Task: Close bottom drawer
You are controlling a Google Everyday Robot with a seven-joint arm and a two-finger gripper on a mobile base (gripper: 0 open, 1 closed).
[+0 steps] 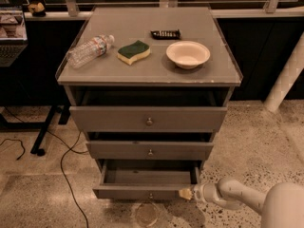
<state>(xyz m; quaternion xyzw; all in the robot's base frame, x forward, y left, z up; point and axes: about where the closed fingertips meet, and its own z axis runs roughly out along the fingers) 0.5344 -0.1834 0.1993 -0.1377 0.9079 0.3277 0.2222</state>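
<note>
Sticking out near the floor, the bottom drawer (137, 192) is open. It sits under the middle drawer (123, 150) and the top drawer (114, 119) of the grey cabinet (222, 97). The gripper (186, 193) is low on the right, touching the right end of the bottom drawer's front. Its fingers look closed together in one small tip, and they hold nothing. On the surface (109, 27) lie a water bottle (90, 50) on the left, a green sponge (133, 51), a white bowl (187, 54) and, farther back, a dark snack bar.
</note>
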